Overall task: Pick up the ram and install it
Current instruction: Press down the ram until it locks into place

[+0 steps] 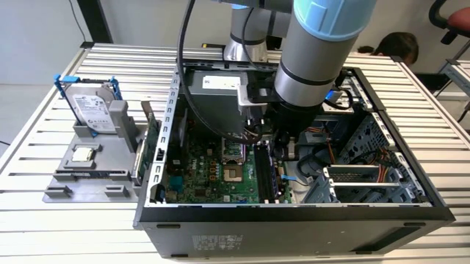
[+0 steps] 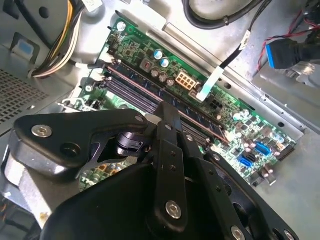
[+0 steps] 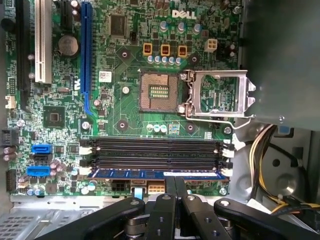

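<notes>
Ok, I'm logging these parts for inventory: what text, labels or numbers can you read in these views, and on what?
Nothing can be quoted with confidence.
Hard drive: its label carries print that is too small to read.
Power supply: white sticker, print too small to read.
Case: pale sticker on the outer panel, blurred.
Motherboard: a white maker's logo, a small white sticker and fine board markings in the first wrist view; the markings are too small to read.

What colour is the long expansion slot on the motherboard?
Blue; the long expansion slot shows best in the first wrist view.
</notes>
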Robot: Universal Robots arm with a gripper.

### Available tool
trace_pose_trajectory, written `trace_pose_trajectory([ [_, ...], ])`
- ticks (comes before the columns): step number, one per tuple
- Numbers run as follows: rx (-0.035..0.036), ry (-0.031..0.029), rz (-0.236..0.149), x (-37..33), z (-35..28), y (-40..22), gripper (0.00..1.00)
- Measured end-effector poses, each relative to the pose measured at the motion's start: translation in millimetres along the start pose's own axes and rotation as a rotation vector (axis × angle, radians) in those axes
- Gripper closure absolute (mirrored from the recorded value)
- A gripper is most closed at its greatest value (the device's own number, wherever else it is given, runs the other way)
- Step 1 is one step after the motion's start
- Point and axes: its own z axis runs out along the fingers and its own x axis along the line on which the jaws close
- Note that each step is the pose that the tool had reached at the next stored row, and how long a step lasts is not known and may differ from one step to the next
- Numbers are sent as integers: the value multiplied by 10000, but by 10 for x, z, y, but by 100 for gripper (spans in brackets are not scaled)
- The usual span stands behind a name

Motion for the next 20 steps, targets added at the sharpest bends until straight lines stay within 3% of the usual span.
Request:
trace_pose_trajectory([
  [18, -6, 19, -34, 27, 319, 8, 100],
  [20, -17, 53, -34, 19, 304, 6, 100],
])
